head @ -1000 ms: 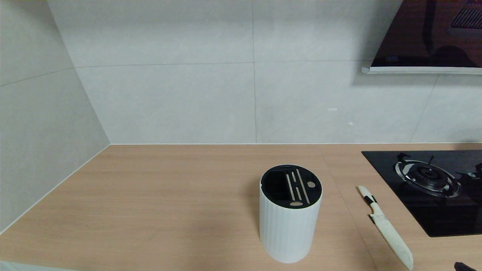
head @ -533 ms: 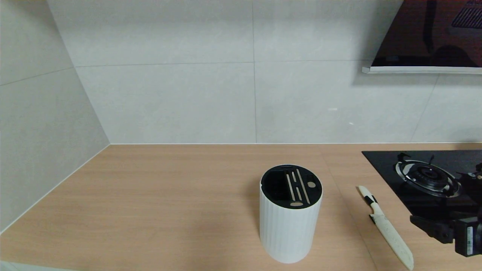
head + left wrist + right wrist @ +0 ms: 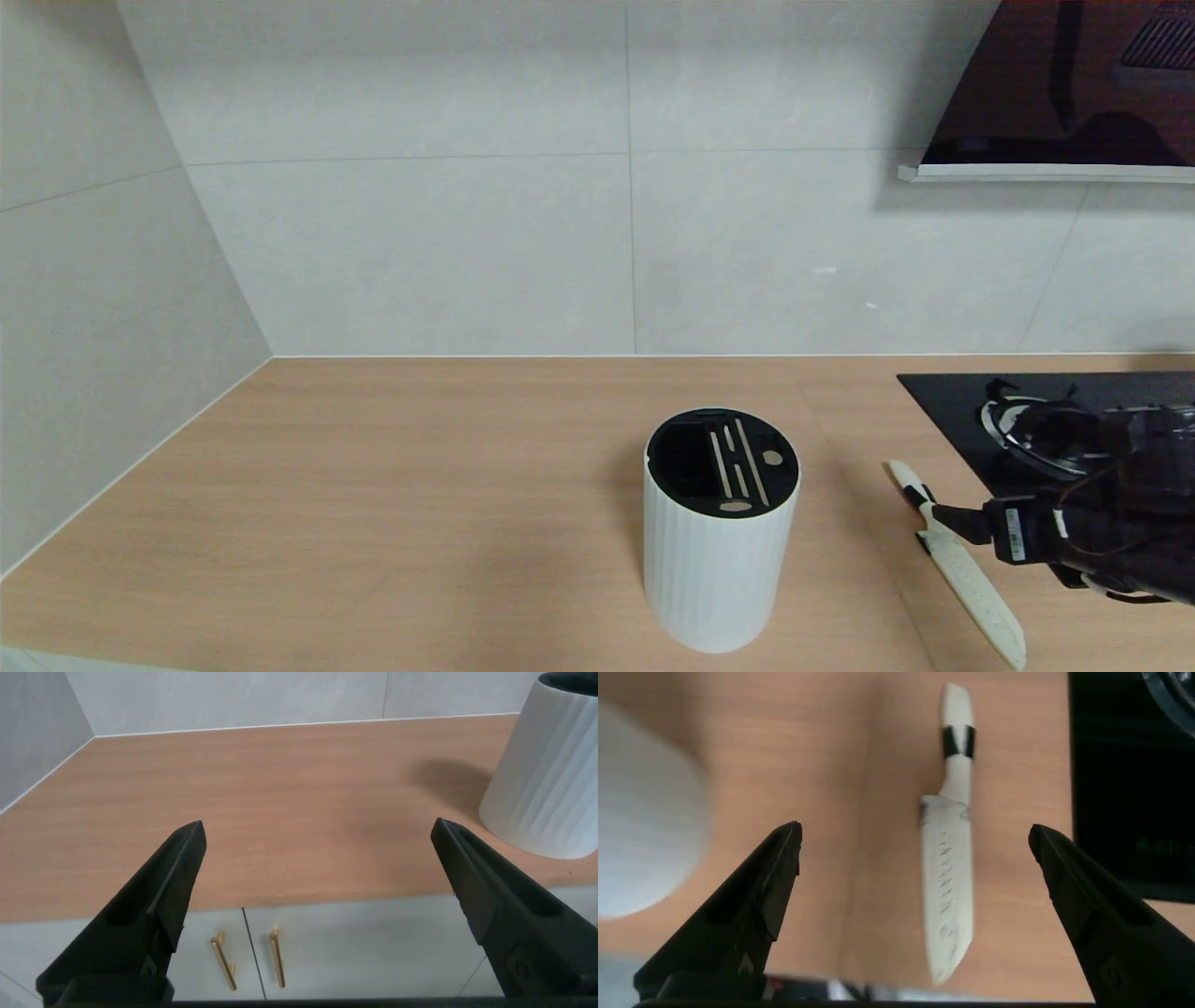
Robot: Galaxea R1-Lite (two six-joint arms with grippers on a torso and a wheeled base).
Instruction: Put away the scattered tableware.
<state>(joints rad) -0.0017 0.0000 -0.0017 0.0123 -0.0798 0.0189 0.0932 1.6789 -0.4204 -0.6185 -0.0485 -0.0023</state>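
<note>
Right tool (image 3: 913, 840), spread wide, has advanced over one knife (image 3: 966, 574) near one holder (image 3: 719, 569); left tool (image 3: 318, 835) also spread wide, has stayed still.

Knife (image 3: 960, 567) on counter (image 3: 420, 485) between holder (image 3: 719, 569), left, and hob (image 3: 952, 398), right.

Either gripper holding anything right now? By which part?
Nothing is held. The right gripper is open above the knife, which lies flat on the counter. The left gripper is open and empty.
</note>
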